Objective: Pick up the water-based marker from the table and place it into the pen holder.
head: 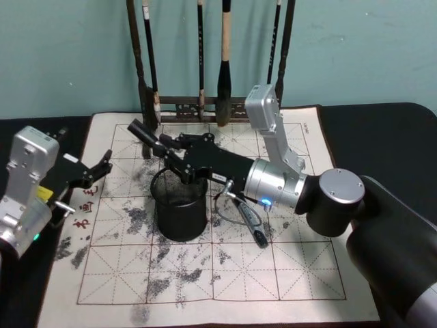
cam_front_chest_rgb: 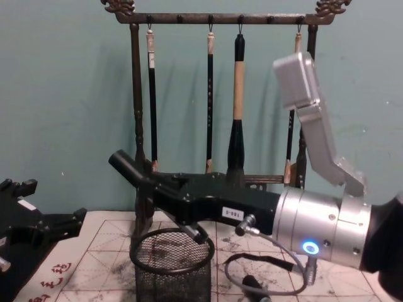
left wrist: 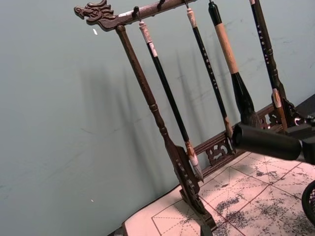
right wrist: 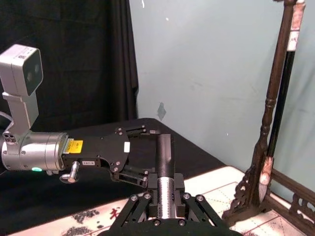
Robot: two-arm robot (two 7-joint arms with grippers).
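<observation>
My right gripper [head: 162, 147] is shut on a black water-based marker [head: 141, 130], which sticks up and out at a slant toward the back left. It hangs just above the far rim of the pen holder [head: 179, 220], a round black mesh cup on the calligraphy mat. From the chest, the marker [cam_front_chest_rgb: 124, 165] sits above and slightly left of the cup [cam_front_chest_rgb: 170, 280]. The marker [right wrist: 164, 153] also juts from my fingers in the right wrist view. At the mat's left edge, my left gripper [head: 97, 170] rests open and holds nothing.
A tall dark wooden brush rack [head: 205, 106] with several hanging brushes stands at the back of the mat [head: 273, 273]. A cable loop and a dark pen-like thing [head: 254, 229] lie under my right arm, right of the cup. Black cloth covers the table around the mat.
</observation>
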